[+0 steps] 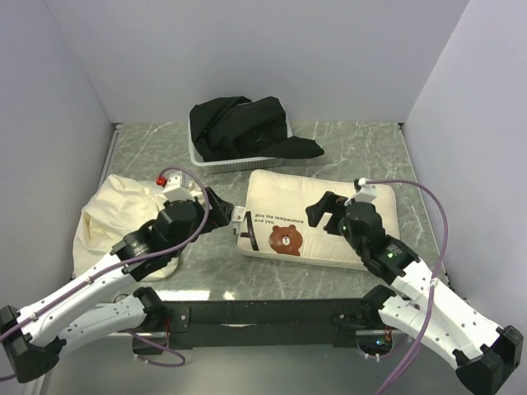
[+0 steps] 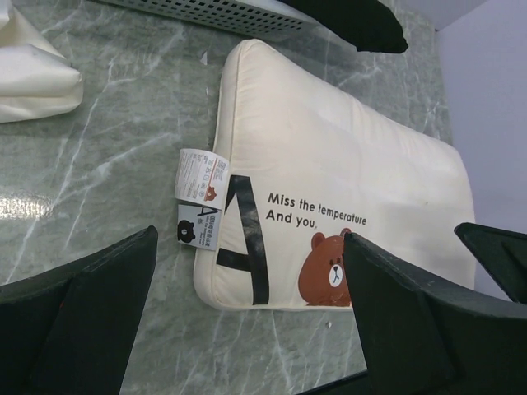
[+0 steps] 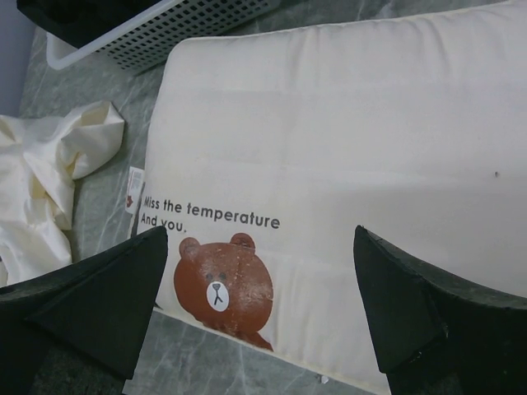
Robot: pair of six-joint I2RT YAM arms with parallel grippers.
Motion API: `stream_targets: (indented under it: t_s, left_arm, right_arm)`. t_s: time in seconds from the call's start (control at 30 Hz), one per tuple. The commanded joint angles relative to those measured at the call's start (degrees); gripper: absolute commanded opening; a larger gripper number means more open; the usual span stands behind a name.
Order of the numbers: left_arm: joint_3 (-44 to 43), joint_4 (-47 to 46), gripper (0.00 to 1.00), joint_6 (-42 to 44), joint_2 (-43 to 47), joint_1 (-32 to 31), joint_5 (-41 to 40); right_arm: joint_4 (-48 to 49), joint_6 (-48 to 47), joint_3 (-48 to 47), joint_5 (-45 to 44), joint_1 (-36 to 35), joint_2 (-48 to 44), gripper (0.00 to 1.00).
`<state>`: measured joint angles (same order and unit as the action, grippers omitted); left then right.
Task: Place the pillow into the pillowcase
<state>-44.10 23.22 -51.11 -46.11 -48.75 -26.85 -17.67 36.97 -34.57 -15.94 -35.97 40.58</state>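
Observation:
The pillow (image 1: 280, 197) lies flat at mid-table, cream with a brown bear face, black text and a big black letter A at its left end; it fills much of the left wrist view (image 2: 329, 156) and the right wrist view (image 3: 346, 123). The pillowcase (image 1: 115, 210) is a wrinkled cream heap at the left, partly under my left arm, with a corner showing as pillowcase (image 2: 33, 70) and pillowcase (image 3: 41, 181). My left gripper (image 1: 224, 212) (image 2: 251, 239) hovers open just off the pillow's left end. My right gripper (image 1: 317, 216) (image 3: 259, 234) stands open above the pillow's right half, holding nothing.
A white mesh basket (image 1: 216, 162) (image 2: 206, 12) (image 3: 165, 33) heaped with black cloth (image 1: 247, 127) sits behind the pillow. Pale walls close in the marbled table (image 1: 370, 148) on three sides. A black bar runs along the near edge between the arm bases.

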Motion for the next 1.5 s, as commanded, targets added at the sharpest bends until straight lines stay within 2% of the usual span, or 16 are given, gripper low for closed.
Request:
stream_targets:
  t_s: [0.0,0.23,0.4,0.5,0.6,0.77,0.87,0.97,1.13,1.23,1.37,1.47]
  left_arm:
    - [1.0,-2.0,0.99,0.8,2.4,-0.1,0.2]
    - [3.0,-1.4,1.00,-1.6,2.1,-0.1,-2.8]
    - [3.0,1.1,0.99,-5.6,-0.6,0.5,-8.0]
    - [3.8,0.0,0.99,-6.6,-4.4,3.3,-6.1]
    - [5.5,-1.8,0.99,-6.7,-9.0,10.0,-1.0]
    - [10.5,-20.0,0.99,-2.0,-16.5,12.0,12.6]
    - [12.6,-32.1,0.99,-1.7,-23.0,11.8,19.2]
    - [12.5,-39.9,0.99,-1.9,-30.6,9.5,21.6]
    - [1.7,-41.2,0.98,-0.9,-46.0,0.2,21.9]
    - [-4.4,-41.9,0.97,-0.7,-51.8,-3.7,22.9]
    - [-10.0,-39.5,0.97,-1.5,-54.6,-6.3,21.2]
    - [-8.3,-35.4,0.99,-3.9,-51.5,-6.1,15.4]
  right_arm:
    - [0.8,-1.1,-3.1,-2.1,0.3,-0.2,1.00]
    - [2.5,-1.4,-3.4,-0.1,0.3,3.9,1.00]
    - [5.0,-1.6,-5.2,1.2,0.2,12.8,1.00]
    - [6.2,-1.0,-8.8,4.6,0.0,20.8,1.00]
    - [7.5,-0.5,-11.6,5.2,-0.5,27.1,1.00]
    - [8.7,0.8,-12.6,4.1,-0.7,32.1,1.00]
    - [9.4,1.2,-11.0,3.4,-0.8,31.2,1.00]
    - [9.1,0.9,-9.6,2.0,-0.8,29.4,1.00]
    - [8.3,0.9,-8.2,0.4,-0.6,27.3,1.00]
    - [7.4,1.0,-7.8,-0.7,-0.7,26.1,1.00]
    - [6.4,0.6,-7.4,-1.7,-0.5,24.4,1.00]
    - [6.0,0.0,-7.4,-1.4,-0.6,23.8,1.00]
